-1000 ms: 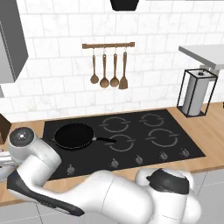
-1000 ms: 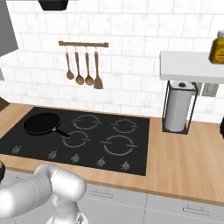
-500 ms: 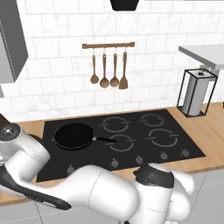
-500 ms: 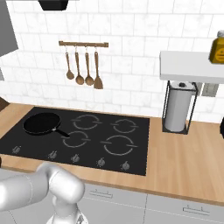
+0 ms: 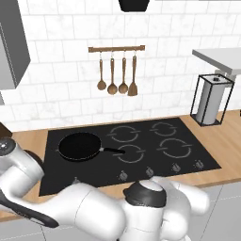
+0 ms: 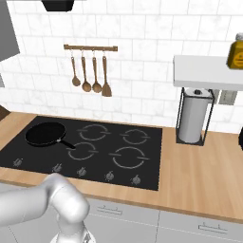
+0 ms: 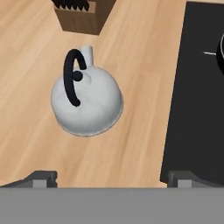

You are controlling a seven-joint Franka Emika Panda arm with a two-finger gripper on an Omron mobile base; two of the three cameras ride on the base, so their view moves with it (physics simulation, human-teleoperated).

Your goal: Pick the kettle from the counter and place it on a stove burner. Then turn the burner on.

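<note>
While the kettle (image 7: 86,101) sits ungrasped on the counter (image 7: 135,131), the gripper (image 7: 112,177) hovers spread-fingered above (placing and burner remain).

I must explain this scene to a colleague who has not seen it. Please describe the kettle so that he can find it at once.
Start at the light wood counter beside the edge of the black cooktop. On the wood, near a wooden knife block, stands the kettle. It is a pale silver dome with a dark arched handle and a short spout, unlike the boxy block.
</note>
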